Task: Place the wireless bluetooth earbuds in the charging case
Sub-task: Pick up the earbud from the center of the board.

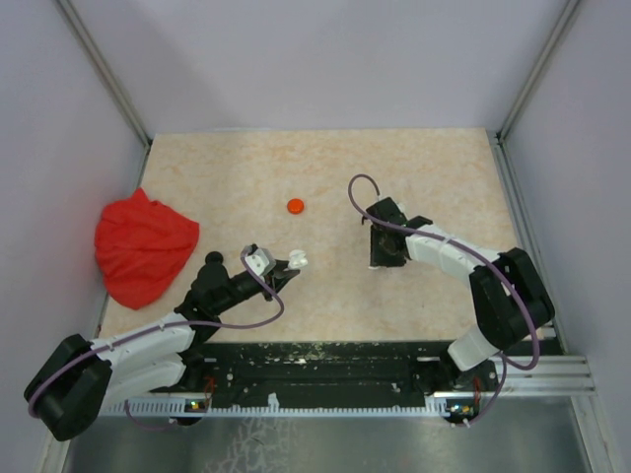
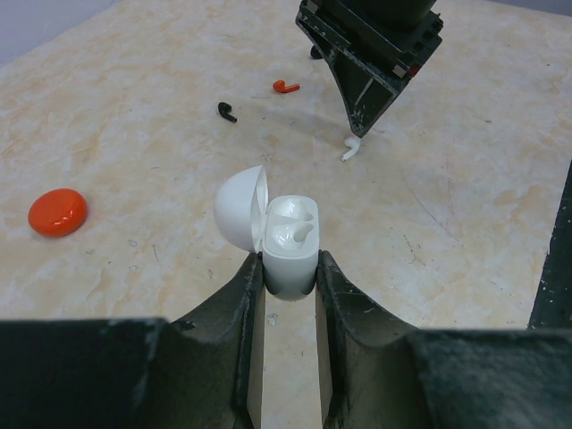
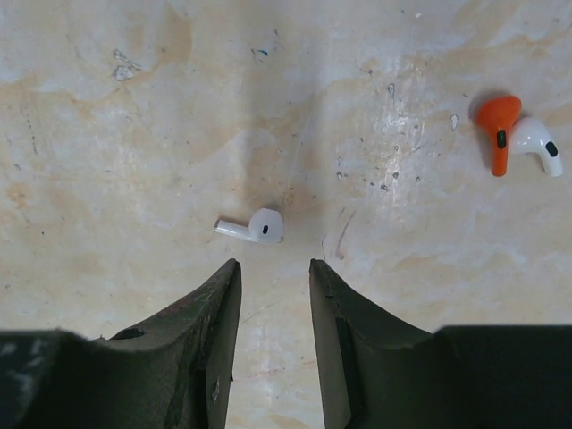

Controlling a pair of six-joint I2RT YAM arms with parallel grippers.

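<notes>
In the left gripper (image 2: 286, 268): a glossy white oval plastic charging case (image 2: 290, 259), clamped by its lower body, with its domed lid swung open to the left.
Inside the case: no earbud.
Right gripper (image 3: 273, 265): released, fingers apart, above a loose white earbud (image 3: 259, 225) on the beige marbled table (image 3: 134, 134).
Other earbuds: an orange-red earbud (image 3: 496, 125) touches a second white earbud (image 3: 539, 143); a black earbud (image 2: 227, 111) lies apart.
Elsewhere: a round orange disc (image 1: 296, 205); a crumpled red cloth (image 1: 143, 246) at the table's left edge.
</notes>
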